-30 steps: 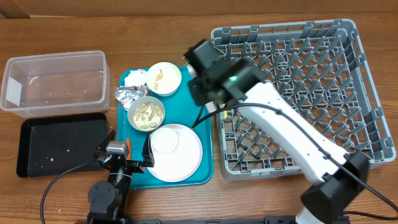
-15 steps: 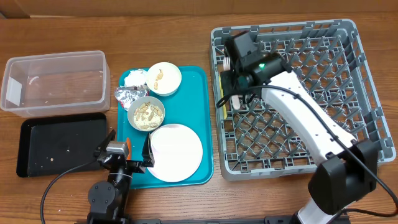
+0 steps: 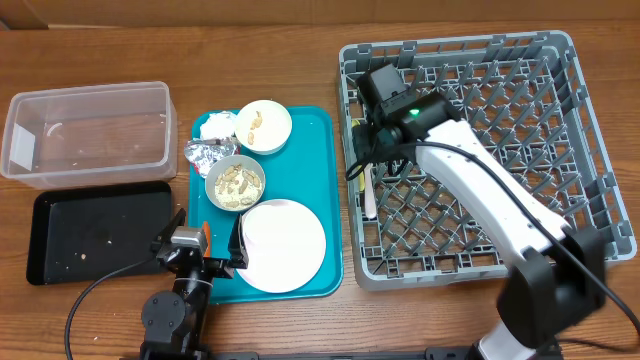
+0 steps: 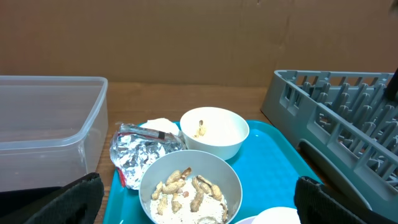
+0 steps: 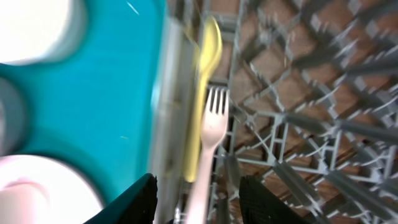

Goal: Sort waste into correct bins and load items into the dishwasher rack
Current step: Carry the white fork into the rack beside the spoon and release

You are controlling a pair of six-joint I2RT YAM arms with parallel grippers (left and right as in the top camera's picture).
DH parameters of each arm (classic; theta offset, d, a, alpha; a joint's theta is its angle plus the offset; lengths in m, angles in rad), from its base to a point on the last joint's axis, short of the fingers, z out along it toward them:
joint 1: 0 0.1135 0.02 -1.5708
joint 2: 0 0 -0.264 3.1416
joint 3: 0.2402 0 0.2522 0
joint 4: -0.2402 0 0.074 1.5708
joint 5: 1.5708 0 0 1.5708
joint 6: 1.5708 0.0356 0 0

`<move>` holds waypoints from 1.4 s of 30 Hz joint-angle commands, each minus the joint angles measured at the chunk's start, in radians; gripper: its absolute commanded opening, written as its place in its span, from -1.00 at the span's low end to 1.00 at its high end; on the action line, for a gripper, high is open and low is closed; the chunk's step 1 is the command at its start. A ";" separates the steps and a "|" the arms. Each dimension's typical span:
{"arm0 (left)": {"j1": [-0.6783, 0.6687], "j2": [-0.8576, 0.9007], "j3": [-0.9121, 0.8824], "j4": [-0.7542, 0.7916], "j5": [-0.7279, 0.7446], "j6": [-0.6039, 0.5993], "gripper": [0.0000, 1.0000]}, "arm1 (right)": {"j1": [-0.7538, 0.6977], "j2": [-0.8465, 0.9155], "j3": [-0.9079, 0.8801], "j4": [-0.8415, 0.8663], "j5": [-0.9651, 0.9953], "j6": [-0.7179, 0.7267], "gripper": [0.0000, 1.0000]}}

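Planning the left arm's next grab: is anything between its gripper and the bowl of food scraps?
Nothing visible does. The left gripper is open, and the bowl of food scraps lies straight ahead of it. The foil wrapper sits left of the bowl, the plate right of the gripper, neither in the path.

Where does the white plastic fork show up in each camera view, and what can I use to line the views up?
Overhead: the white plastic fork lies in the dishwasher rack, along its left wall.
Left wrist: not in view.
Right wrist: centre of the frame, tines pointing up, beside the pale yellow spoon.
Shared landmark: the teal tray, lower centre in the left wrist view and left half in the right wrist view.
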 commanded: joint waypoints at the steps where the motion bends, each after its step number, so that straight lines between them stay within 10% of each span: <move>1: 0.005 -0.009 -0.003 -0.002 -0.006 -0.013 1.00 | 0.046 -0.164 0.060 -0.003 -0.063 0.018 -0.11; 42: 0.005 -0.009 -0.003 -0.002 -0.006 -0.013 1.00 | 0.121 -0.274 0.060 -0.144 -0.024 0.135 -0.19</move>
